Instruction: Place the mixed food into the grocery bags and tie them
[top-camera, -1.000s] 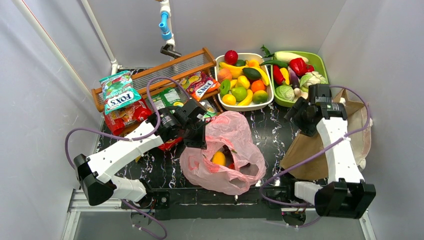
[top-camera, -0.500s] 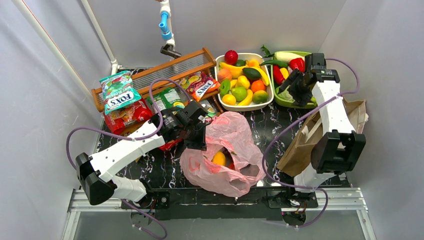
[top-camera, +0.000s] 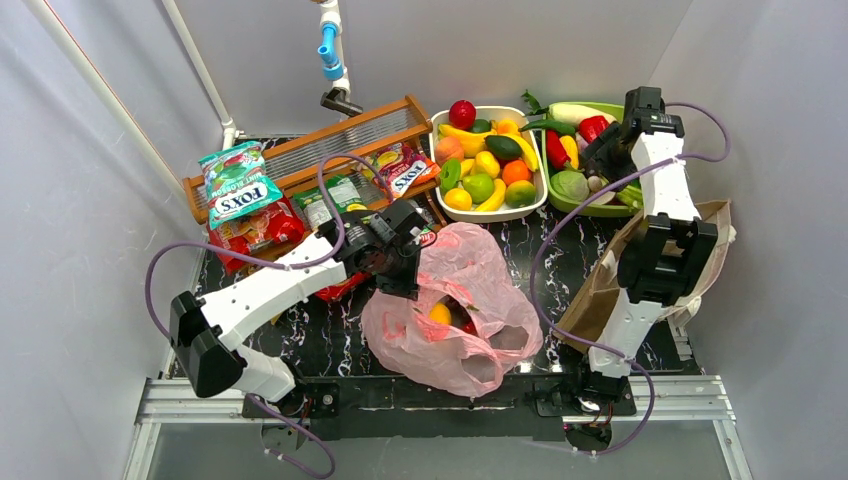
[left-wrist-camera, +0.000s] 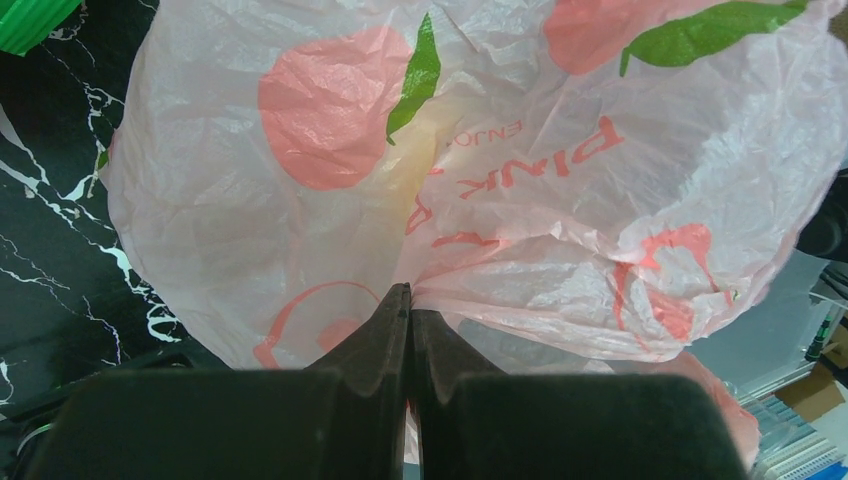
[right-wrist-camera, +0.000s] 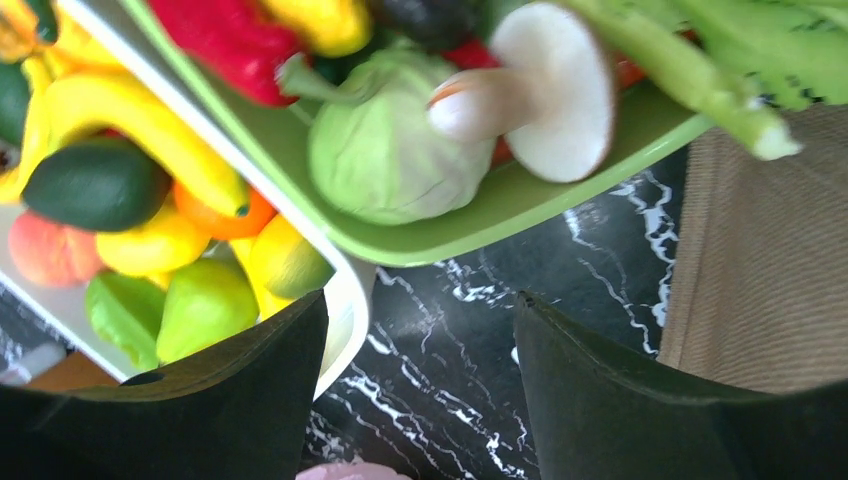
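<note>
The pink grocery bag lies open mid-table, with a yellow-orange piece of the mixed food showing inside. My left gripper is shut on the bag's left rim; in the left wrist view the film bunches at the closed fingertips. The brown paper bag lies on its side at the right. My right gripper hangs open over the near edge of the green tray, nothing between its fingers. A green cabbage and a white mushroom lie just beyond them.
A white basket of toy fruit stands left of the tray. Snack packets are heaped at the left beside a wooden rack. White walls close in on three sides.
My right arm has swung from over the paper bag up to the green tray, its jaws narrowing slightly. My left gripper, still holding the pink bag, has shifted a little right.
</note>
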